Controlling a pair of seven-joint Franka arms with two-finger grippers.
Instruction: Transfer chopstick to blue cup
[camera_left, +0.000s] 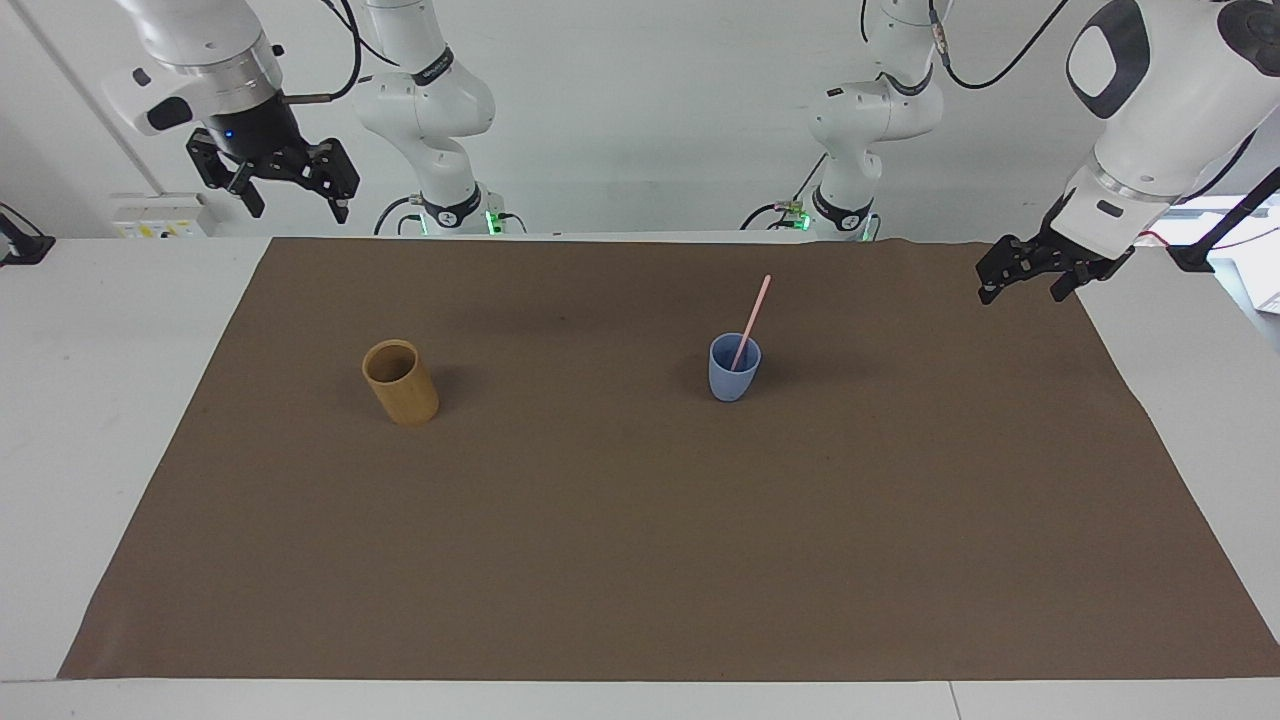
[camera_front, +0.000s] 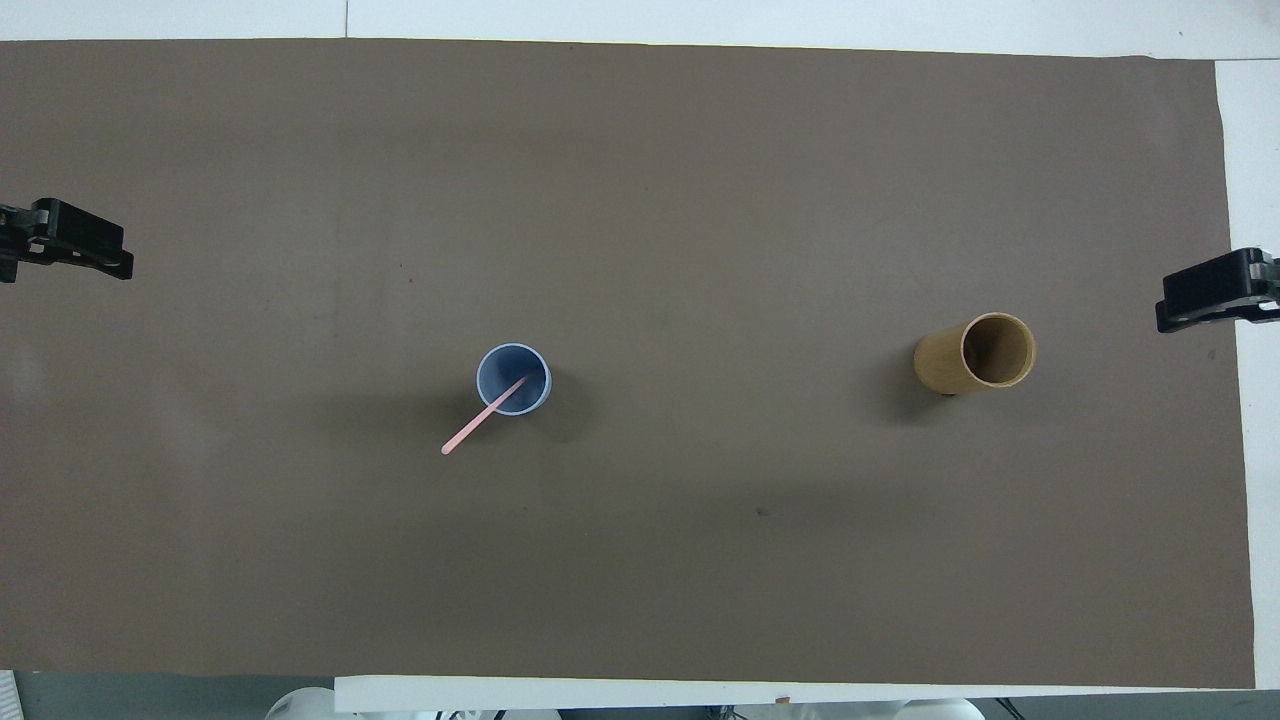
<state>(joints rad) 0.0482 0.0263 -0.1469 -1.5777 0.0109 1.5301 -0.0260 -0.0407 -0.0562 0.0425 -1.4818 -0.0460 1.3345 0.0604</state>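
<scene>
The blue cup (camera_left: 734, 367) stands upright on the brown mat toward the left arm's end; it also shows in the overhead view (camera_front: 513, 379). The pale pink chopstick (camera_left: 752, 319) stands in it, leaning over the rim toward the robots (camera_front: 478, 420). My left gripper (camera_left: 1022, 295) hangs open and empty above the mat's edge at the left arm's end, well apart from the cup (camera_front: 75, 252). My right gripper (camera_left: 298, 210) is open and empty, raised high above the mat's corner at the right arm's end (camera_front: 1205, 300).
A tan bamboo-coloured cylindrical cup (camera_left: 400, 382) stands on the mat toward the right arm's end and looks empty from above (camera_front: 976, 353). The brown mat (camera_left: 640, 560) covers most of the white table.
</scene>
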